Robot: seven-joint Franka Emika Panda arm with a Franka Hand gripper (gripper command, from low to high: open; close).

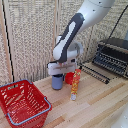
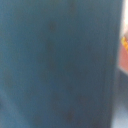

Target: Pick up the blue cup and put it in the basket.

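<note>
The blue drinking vessel [image 1: 57,83] stands upright on the wooden table, just beyond the basket's far corner. My gripping mechanism [image 1: 58,74] hangs straight down over it, its white-grey block right above the cup's rim. The fingers are too dark and small to make out against the cup. In the wrist view the blue drinking vessel [image 2: 55,65] fills almost the whole picture as a blurred blue wall, so it is very close to the camera. The receptacle [image 1: 35,116], a red lattice basket with a blue-grey rim, sits at the exterior view's lower left with nothing visible inside.
A small red cup [image 1: 69,78] stands to the right of the blue one. Beside it on the exterior view's right rises a tall yellow-orange bottle [image 1: 75,83]. A black wire rack appliance [image 1: 112,56] occupies the back right. A slatted screen closes off the back.
</note>
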